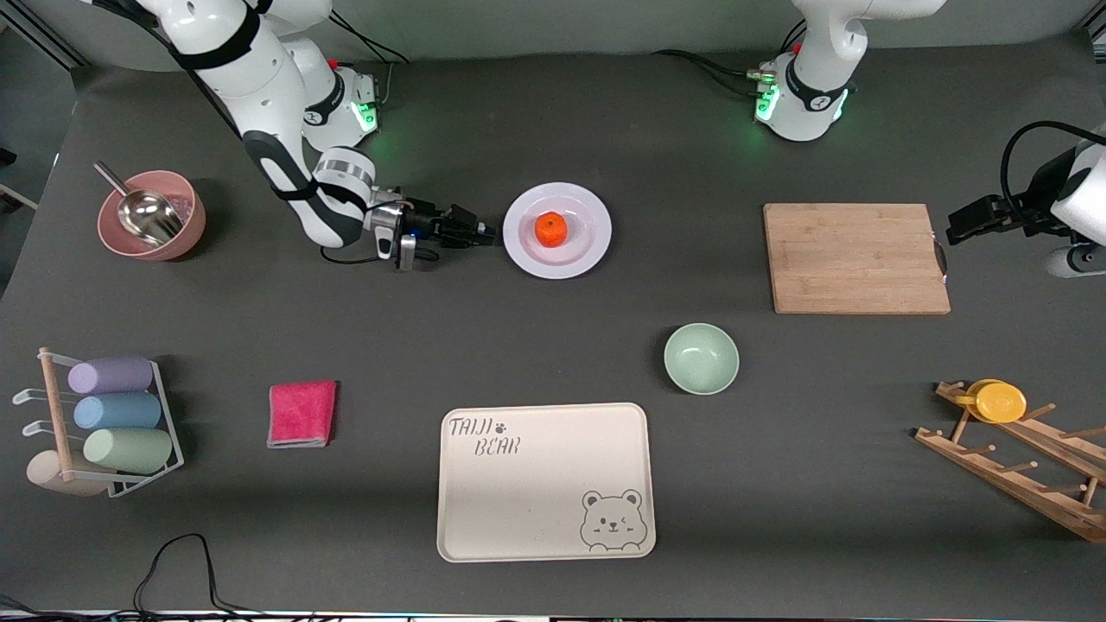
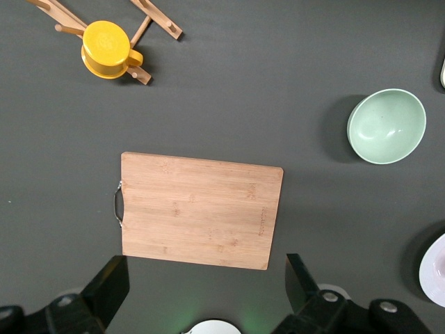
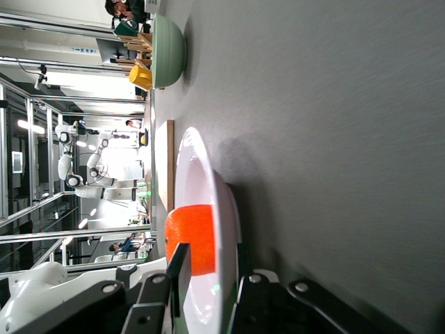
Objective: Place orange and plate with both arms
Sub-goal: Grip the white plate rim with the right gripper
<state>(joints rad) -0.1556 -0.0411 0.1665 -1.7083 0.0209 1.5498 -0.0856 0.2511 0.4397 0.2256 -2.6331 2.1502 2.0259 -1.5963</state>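
A dark grey counter (image 1: 484, 345) carries everything. A pale plate (image 1: 557, 230) is set near its middle, toward the robots' edge. A wooden cutting board (image 1: 858, 258) is laid toward the left arm's end, and a mint-green bowl (image 1: 701, 358) is placed nearer the front camera. A cream bear-printed tray (image 1: 544, 481) lies by the front edge, a pink cloth (image 1: 301, 414) beside it. At the right arm's end a pink bowl (image 1: 152, 216) and a cup rack (image 1: 104, 422) are found; a wooden peg rack (image 1: 1020, 458) occupies the corner at the left arm's end.
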